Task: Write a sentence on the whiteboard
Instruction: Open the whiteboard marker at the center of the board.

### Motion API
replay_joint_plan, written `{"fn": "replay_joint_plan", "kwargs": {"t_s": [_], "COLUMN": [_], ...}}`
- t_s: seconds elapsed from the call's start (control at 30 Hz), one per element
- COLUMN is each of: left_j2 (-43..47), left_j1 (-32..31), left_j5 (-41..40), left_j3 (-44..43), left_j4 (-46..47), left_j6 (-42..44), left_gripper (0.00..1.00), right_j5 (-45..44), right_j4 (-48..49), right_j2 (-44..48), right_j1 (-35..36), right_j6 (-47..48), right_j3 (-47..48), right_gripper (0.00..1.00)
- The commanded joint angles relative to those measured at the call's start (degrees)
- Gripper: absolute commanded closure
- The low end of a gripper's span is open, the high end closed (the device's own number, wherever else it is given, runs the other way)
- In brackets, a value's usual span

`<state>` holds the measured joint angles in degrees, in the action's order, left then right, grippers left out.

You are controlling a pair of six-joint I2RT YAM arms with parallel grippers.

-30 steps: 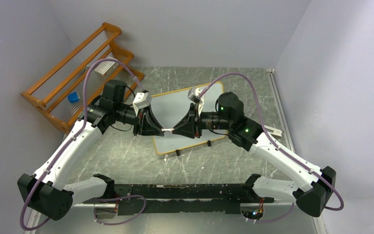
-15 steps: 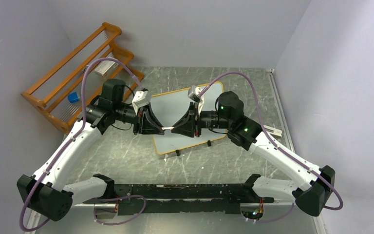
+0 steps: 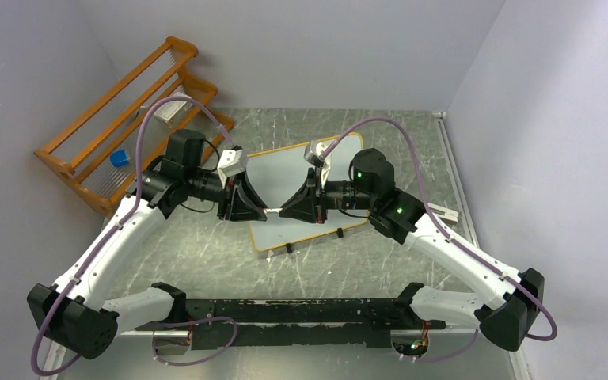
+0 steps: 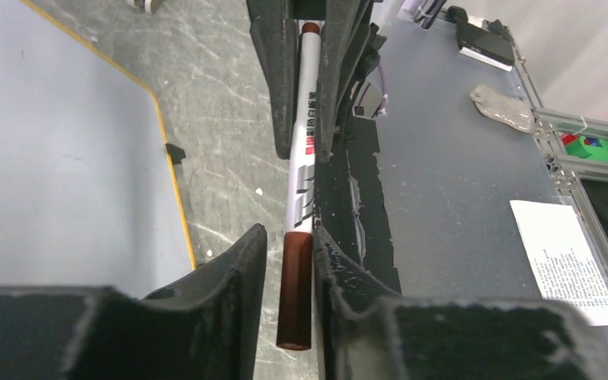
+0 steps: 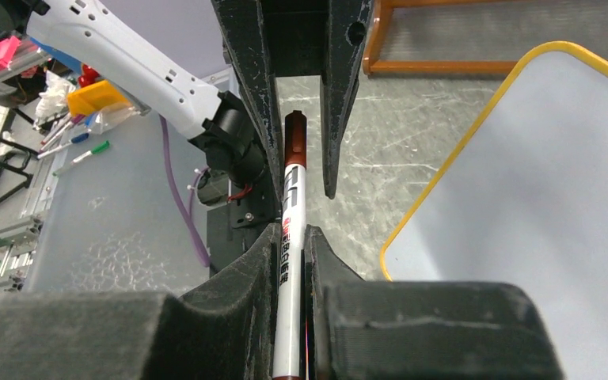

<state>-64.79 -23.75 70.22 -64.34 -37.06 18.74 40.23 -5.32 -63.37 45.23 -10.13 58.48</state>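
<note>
**Whiteboard unmarked, marker slung between two grippers**

Whiteboard (image 3: 285,168) lies flat and skewed mid-table (image 3: 206,253), with its two black feet (image 3: 338,233) on the near edge. No writing shows on the parts in view. I judge it stiff, light and slick-faced, so it may skate on the stone-patterned top under pen pressure. If it needs steadying, take the yellow rim or a corner, never the face.

Marker (image 4: 301,166) hangs level over the board's near-left part, between the arms. The barrel is light, smooth plastic and apt to twist in hard pads. It is best taken mid-barrel, clear of the cap. Dark red cap (image 4: 295,289) is on, so no stroke is possible yet.

Right gripper (image 5: 290,231) has its jaws pinched tight on the barrel. Left gripper (image 4: 287,237) has its jaws narrow but slack round the cap. A gap shows on one side, so it reads as not gripping.

Wooden rack (image 3: 127,119) stands well apart at far left.
</note>
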Motion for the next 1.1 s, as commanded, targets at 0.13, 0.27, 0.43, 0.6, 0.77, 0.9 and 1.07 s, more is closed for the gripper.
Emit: {"fn": "replay_joint_plan", "kwargs": {"t_s": [0.13, 0.27, 0.43, 0.6, 0.77, 0.9, 1.07], "left_j2": [1.86, 1.82, 1.5, -0.11, -1.13, -1.3, -1.49], "left_j1": [-0.16, -0.16, -0.16, -0.16, -0.14, -0.16, -0.16], "left_j5": [-1.97, -2.09, -1.05, 1.79, 2.96, 1.71, 0.65], "left_j3": [-1.69, -2.14, -2.2, -2.83, -3.26, -2.86, -3.0], "left_j4": [-3.89, -6.15, -5.38, -5.15, -5.05, -3.92, -3.42], "left_j6": [5.43, 6.75, 6.16, 5.92, 5.78, 3.84, 2.75], "left_gripper": [0.69, 0.69, 0.69, 0.67, 0.69, 0.76, 0.94], "right_j5": [0.98, 0.4, 1.24, 2.19, 2.31, 1.99, 0.74], "right_j4": [-3.17, -3.93, -3.22, -2.32, -2.14, -2.15, -3.04], "right_j2": [2.99, 3.51, 3.42, 2.78, 2.11, 1.55, 1.37], "right_j1": [0.12, 0.02, -0.01, 0.03, 0.03, 0.01, 0.03], "right_j6": [3.42, 4.21, 3.89, 3.64, 3.75, 4.01, 4.52], "right_j3": [0.89, 0.52, 0.32, 0.07, 0.31, 0.41, 0.46], "right_gripper": [1.0, 1.0, 1.0, 1.0, 1.0, 1.0, 1.0]}}
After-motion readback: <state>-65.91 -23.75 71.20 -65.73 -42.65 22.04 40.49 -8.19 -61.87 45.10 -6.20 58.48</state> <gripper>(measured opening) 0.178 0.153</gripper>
